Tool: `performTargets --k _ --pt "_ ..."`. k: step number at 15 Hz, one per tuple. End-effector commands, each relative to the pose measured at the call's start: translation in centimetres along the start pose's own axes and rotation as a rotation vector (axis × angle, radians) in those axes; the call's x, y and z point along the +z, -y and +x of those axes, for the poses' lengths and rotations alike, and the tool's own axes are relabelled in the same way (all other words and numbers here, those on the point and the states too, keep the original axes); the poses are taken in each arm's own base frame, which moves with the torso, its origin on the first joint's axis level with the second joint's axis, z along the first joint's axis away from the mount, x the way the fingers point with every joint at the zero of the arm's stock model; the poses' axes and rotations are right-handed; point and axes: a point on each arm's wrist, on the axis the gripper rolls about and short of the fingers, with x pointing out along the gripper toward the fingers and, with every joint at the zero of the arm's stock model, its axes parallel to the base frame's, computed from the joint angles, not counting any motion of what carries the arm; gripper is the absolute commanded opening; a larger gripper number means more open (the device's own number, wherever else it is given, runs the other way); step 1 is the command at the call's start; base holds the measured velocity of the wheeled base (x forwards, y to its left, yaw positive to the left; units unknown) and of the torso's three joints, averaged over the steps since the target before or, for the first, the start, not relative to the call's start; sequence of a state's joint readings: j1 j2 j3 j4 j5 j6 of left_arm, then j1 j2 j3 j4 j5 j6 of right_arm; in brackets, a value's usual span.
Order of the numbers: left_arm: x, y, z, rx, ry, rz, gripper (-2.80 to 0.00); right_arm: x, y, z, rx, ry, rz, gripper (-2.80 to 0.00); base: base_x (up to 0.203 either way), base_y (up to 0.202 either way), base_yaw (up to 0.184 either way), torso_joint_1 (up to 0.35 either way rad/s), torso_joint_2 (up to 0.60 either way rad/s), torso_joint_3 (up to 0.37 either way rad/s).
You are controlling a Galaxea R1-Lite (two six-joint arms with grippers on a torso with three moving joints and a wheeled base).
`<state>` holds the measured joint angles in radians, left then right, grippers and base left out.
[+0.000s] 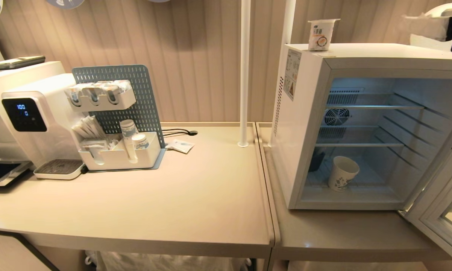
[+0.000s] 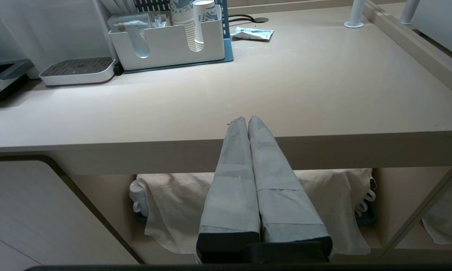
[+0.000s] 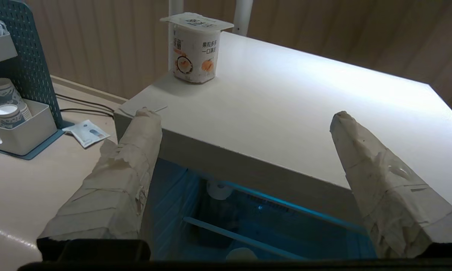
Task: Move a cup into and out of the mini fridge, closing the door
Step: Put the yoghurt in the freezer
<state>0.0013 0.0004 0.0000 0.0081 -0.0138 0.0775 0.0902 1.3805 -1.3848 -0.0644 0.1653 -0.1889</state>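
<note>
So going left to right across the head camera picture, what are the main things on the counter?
Water dispenser → blue pegboard organizer → small packet → white pole → mini fridge, with the cup standing inside it → open door at the right edge.

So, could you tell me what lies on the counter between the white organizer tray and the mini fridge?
Head view: between organizer tray and mini fridge lie a small sachet, a white pole and bare counter.
</note>
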Motion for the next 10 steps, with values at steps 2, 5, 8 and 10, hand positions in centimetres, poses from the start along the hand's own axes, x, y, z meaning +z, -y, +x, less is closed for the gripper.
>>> performTargets --k 2,5,8,10 --pt "0.0 0.0 0.0 0.000 0.001 0.001 -2.80 0.3 -0.4 -3.2 -0.002 0.012 -0.002 0.00 0.000 0.000 0.000 0.000 0.00 0.000" --pt "0.0 0.0 0.0 0.000 0.001 0.001 -2.80 -0.3 -0.8 -5.3 -0.012 0.010 -0.008 -2.80 0.000 0.000 0.000 0.000 0.00 0.000" --pt "0.0 0.0 0.0 0.000 0.001 0.001 -2.80 -0.4 -1.2 -7.8 -0.023 0.018 -0.008 -2.80 0.000 0.000 0.000 0.000 0.00 0.000" --pt "0.0 0.0 0.0 0.000 0.001 0.001 -2.80 -1.4 -1.6 -9.9 -0.033 -0.010 -0.005 -2.80 0.000 0.000 0.000 0.000 0.00 0.000"
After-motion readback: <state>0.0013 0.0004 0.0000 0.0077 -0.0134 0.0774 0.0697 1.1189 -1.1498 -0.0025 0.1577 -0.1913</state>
